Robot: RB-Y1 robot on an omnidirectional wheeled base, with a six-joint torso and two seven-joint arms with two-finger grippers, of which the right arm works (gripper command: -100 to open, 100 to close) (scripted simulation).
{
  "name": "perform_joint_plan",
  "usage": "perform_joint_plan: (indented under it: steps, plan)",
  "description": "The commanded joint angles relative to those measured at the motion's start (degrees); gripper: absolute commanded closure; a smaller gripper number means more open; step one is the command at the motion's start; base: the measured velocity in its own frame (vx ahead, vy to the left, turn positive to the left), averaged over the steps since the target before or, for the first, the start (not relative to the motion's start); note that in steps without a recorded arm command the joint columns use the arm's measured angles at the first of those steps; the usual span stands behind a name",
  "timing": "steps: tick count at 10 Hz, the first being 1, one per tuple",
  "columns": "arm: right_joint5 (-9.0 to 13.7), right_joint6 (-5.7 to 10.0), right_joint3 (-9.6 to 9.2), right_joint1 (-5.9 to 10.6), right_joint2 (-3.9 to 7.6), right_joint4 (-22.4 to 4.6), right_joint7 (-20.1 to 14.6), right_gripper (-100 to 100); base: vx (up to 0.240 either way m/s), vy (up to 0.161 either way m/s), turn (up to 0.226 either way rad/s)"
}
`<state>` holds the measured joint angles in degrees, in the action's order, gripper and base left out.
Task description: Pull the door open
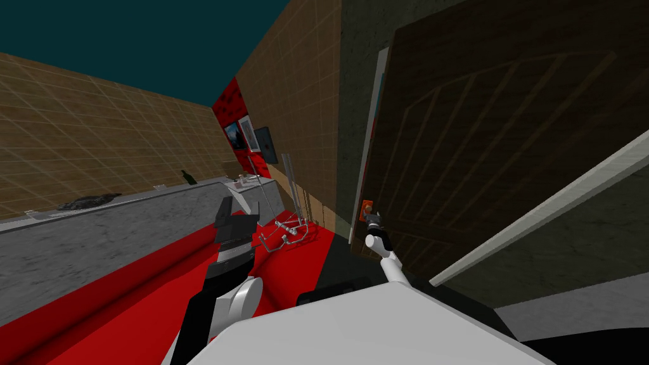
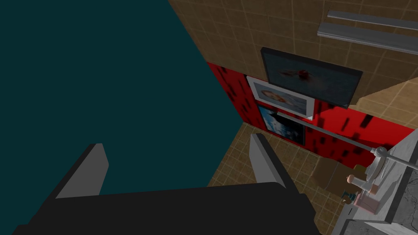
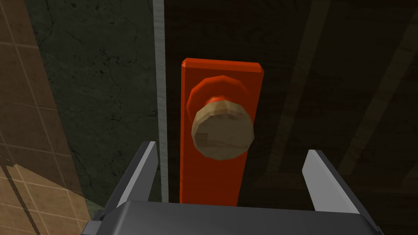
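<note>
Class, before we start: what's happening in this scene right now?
A robot is at a dark door, setting up to pull it open. Its right gripper is open and lined up with the tan round knob on an orange plate, not gripping it yet. The left gripper is open too, off to the side, holding nothing.

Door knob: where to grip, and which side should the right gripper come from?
Grip the round tan knob across its rim, straight on from the front. It stands off the orange plate on a short neck; the open right gripper is lined up, not yet around it.
</note>
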<state>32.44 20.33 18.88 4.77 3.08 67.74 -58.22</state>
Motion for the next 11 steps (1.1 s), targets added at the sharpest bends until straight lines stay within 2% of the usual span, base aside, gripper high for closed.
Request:
perform_joint_plan:
  steps: [1,2,3,4,9,10,11]
  plan:
    - [0.7,-0.11,0.72,-0.14,1.88,-0.7,-1.4,-100,0.183,-0.046,0.134]
    - [1.2,-0.17,1.21,-0.54,2.80,-0.9,-2.5,-100,0.203,-0.054,0.135]
    - [1.0,-0.19,0.90,-0.11,2.63,-1.1,-2.0,-100,0.090,-0.029,0.027]
    - [1.0,-0.19,0.90,-0.11,2.63,-1.1,-2.0,100,-0.012,0.003,-0.023]
    - [1.0,-0.19,0.90,-0.11,2.63,-1.1,-2.0,100,-0.017,0.005,0.000]
    - [1.0,-0.44,-0.15,-0.57,3.49,-1.3,-3.2,100,-0.118,-0.021,0.157]
    - [1.0,-0.45,-0.39,-0.64,3.70,-1.3,-3.5,100,-0.223,-0.015,0.134]
